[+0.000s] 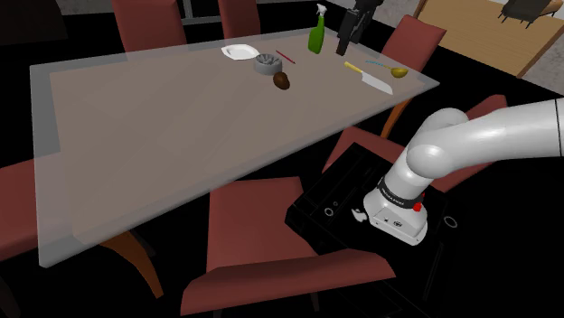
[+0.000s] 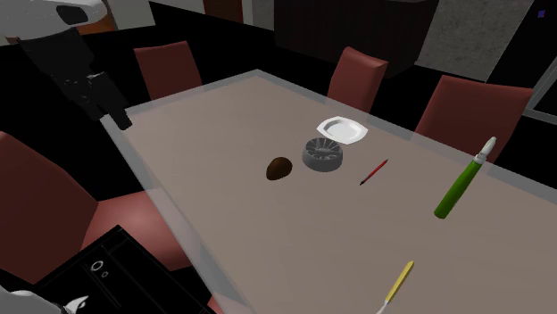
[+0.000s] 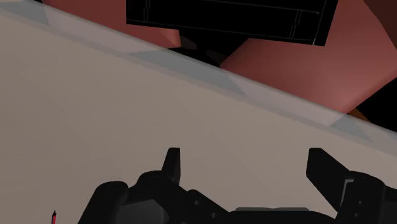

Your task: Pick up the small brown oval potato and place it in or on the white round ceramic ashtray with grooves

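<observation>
Your all-black two-finger gripper (image 2: 118, 116) hangs over the edge of the long table with the grey-brown top and pale border (image 1: 163, 117), close to one of its corners. In the wrist view its fingers (image 3: 173, 162) stand spread wide with nothing between them, over bare tabletop, the table's edge just ahead of them.

The small brown oval potato (image 2: 279, 168) lies on the tabletop, well apart from the gripper. It sits just beside the round grey ashtray with grooves (image 2: 322, 153) without touching it, on the side away from the small white plate (image 2: 343, 130). The three form a short row.

A thin red pen (image 2: 373, 172) lies on the ashtray's other side. Farther along the table you see a green spray bottle with a white nozzle (image 2: 462, 183) and a yellow-handled knife (image 2: 395, 285).

In the shoulder view the potato (image 1: 282, 80) lies toward the table's far edge, with the ashtray (image 1: 266, 63) just beyond it. The gripper (image 1: 344, 50) hangs well away from the green bottle (image 1: 317, 36). Red-brown chairs (image 1: 262, 226) ring the table.
</observation>
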Action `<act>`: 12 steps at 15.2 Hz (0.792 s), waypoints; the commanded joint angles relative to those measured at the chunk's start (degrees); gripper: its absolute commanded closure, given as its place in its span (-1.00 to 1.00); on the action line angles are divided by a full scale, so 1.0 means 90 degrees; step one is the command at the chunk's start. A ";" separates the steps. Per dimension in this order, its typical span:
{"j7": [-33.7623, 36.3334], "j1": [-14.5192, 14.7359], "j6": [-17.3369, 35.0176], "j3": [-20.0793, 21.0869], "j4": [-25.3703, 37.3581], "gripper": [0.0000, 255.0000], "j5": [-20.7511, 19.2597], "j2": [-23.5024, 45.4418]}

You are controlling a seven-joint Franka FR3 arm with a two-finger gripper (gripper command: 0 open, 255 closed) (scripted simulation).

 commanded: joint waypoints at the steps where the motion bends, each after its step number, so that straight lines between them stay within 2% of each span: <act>1: 0.0000 0.0000 0.0000 0.0000 0.0000 -1.00 0.0000 0.0000; 7: 0.0092 -0.0203 0.1444 -0.0149 -0.0478 -1.00 -0.0139 0.0757; 12: 0.0182 -0.0378 0.2620 -0.0273 -0.0621 -1.00 -0.0248 0.1616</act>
